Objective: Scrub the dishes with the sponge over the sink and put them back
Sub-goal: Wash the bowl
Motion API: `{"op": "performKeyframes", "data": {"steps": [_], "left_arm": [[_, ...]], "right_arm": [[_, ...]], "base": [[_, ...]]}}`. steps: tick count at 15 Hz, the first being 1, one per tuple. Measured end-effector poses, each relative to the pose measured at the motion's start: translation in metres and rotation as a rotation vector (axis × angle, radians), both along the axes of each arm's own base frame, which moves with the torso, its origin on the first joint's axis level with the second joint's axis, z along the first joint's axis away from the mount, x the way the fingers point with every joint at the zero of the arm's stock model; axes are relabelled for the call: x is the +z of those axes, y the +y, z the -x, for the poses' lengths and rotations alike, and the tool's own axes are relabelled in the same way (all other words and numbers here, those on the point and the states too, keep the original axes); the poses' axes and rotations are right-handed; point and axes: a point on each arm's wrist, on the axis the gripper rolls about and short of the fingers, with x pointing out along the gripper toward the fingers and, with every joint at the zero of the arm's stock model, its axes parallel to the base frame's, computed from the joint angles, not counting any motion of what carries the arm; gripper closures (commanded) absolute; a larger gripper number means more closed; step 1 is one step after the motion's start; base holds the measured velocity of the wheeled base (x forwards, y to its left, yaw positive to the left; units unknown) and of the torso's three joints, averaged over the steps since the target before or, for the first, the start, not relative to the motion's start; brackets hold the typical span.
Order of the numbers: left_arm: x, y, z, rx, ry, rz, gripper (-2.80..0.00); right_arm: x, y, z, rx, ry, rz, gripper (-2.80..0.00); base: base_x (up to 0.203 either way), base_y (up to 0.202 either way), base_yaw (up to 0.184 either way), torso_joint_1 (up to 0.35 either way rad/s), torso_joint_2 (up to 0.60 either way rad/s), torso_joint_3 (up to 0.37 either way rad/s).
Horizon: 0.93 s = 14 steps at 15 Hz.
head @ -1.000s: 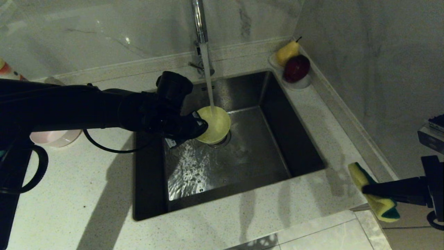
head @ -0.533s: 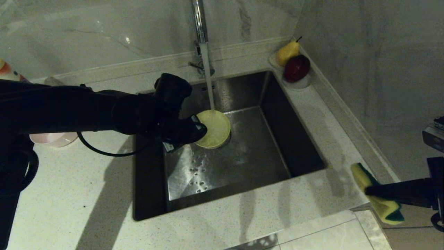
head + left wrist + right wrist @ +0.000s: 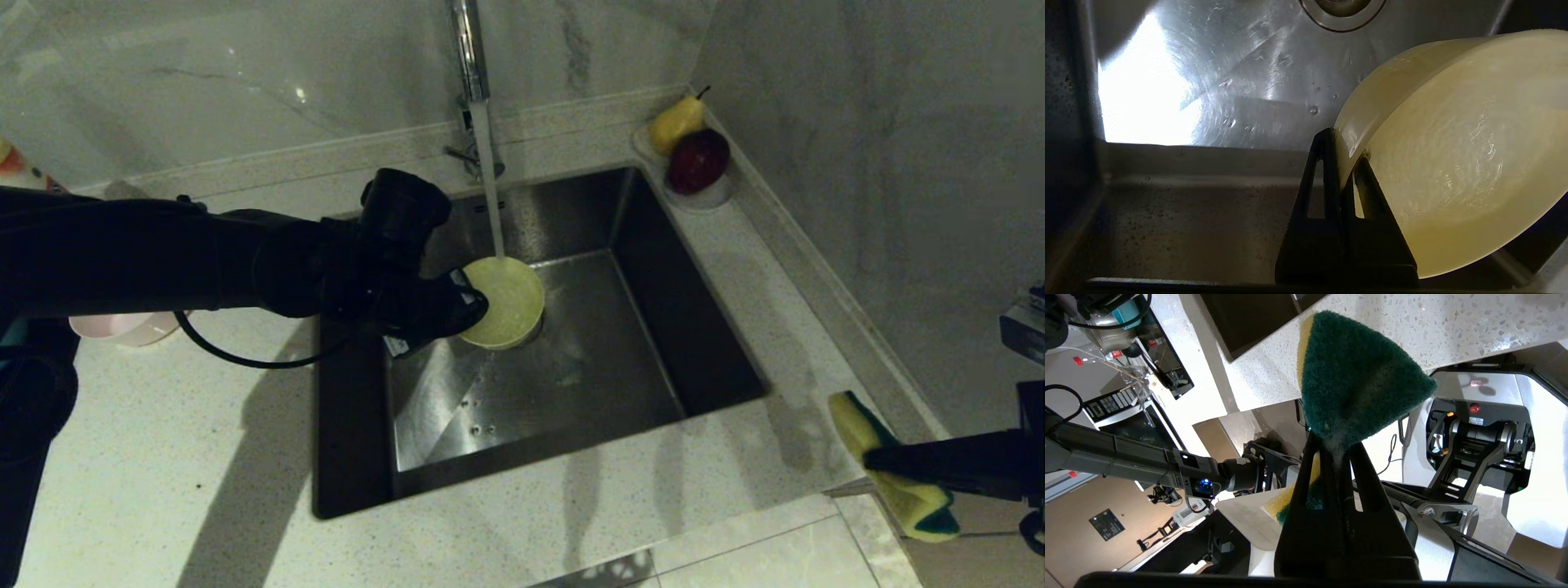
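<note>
- Left gripper (image 3: 469, 304) is reaching into the sink (image 3: 702, 327) from about 9 o'clock, fingers pressed tight on the rim of the yellow bowl (image 3: 506, 300). The left wrist view shows it nicely: one finger inside the wall, one outside, a proper rim pinch.
- The bowl hangs tipped right over the drain strainer (image 3: 1342, 10), mouth facing up, with the water stream (image 3: 487, 188) from the faucet (image 3: 467, 49) at 12 o'clock landing at its far edge. My guess is the tilt lets water run through and straight down the drain instead of pooling.
- Right gripper (image 3: 886, 461) is way off at 4 o'clock, past the counter's front corner, well apart from the sink. It's clamped on the sponge (image 3: 894, 465), which bends around the fingers, green scouring face (image 3: 1355, 388) fanned out in the right wrist view. Looks to me like it's kept out of the splash zone while the rinse happens.
- A pink bowl (image 3: 131, 325) sits on the counter (image 3: 571, 506) at 9 o'clock, mostly tucked behind the left arm. Can't spot a blue one anywhere.
- Pear (image 3: 676, 122) and a dark red apple (image 3: 699, 160) share a little white dish (image 3: 710, 196) in the corner at 1 o'clock, clear of the work.
- I reckon this is a rinse stage for the yellow one; putting it back hasn't started.
</note>
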Motion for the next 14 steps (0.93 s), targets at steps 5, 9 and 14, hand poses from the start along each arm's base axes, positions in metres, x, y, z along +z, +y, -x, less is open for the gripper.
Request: {"op": "performKeyframes", "data": {"steps": [5, 9, 14], "left_arm": [[0.01, 0.01, 0.018, 0.031, -0.043, -0.069, 0.0], [0.014, 0.025, 0.047, -0.013, -0.172, -0.155, 0.0], [-0.006, 0.042, 0.078, -0.12, -0.506, -0.314, 0.0]], "right_arm": [[-0.001, 0.0, 0.003, 0.0, -0.001, 0.0, 0.0], [-0.003, -0.001, 0.004, -0.001, 0.007, 0.001, 0.0], [-0.002, -0.001, 0.006, -0.001, 0.009, 0.001, 0.0]], "base": [[0.0, 0.0, 0.0, 0.0, 0.0, 0.0], [0.0, 0.0, 0.0, 0.0, 0.0, 0.0], [0.0, 0.0, 0.0, 0.0, 0.0, 0.0]]}}
